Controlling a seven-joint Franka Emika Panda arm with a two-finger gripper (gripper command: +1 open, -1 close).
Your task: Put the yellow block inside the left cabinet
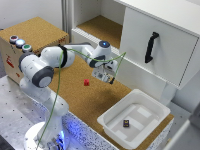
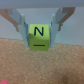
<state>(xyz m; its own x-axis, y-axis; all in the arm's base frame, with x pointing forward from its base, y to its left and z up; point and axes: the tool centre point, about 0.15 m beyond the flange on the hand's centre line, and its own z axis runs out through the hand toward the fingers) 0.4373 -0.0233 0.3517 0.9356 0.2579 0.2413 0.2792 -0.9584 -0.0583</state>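
Here the pincer (image 2: 39, 31) is clenching the yellow block (image 2: 39, 37) between its two fingers, carrying it clear above the cork bench (image 1: 95, 97), presumably so it can travel over the sill into the left cabinet (image 1: 102, 27), which is lying just beyond, open-fronted. Being a cube, the block is showing no long axis; its face marked N is turning toward the wrist camera, letter upright, edges sitting square to the fingers.
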